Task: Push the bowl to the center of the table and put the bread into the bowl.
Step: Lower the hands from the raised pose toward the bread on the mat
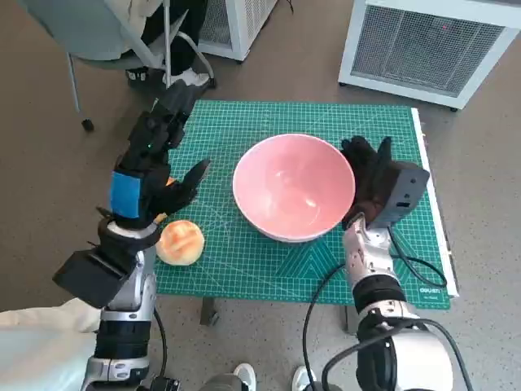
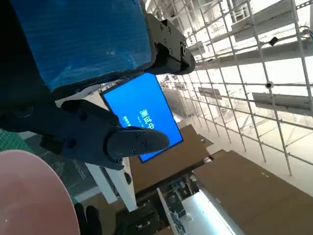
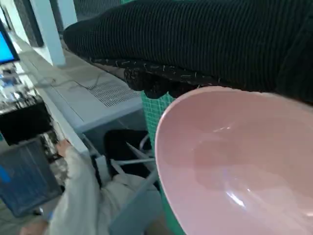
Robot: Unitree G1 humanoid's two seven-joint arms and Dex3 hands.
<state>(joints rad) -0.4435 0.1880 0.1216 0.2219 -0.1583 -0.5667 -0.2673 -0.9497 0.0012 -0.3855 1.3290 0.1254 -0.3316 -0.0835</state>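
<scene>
A pink bowl stands near the middle of the green cutting mat, empty inside. My right hand in its black glove rests against the bowl's right rim with fingers spread; the right wrist view shows the bowl close under the glove. A round golden bread roll lies on the mat's front left part. My left hand hovers above and just behind the roll, fingers apart, holding nothing. In the left wrist view, the fingers reach out with the bowl's rim at the corner.
A small orange thing peeks out beside my left hand. White grilled units stand beyond the table's far side. A chair and a person's feet are at the far left. A cable runs over the mat's right front.
</scene>
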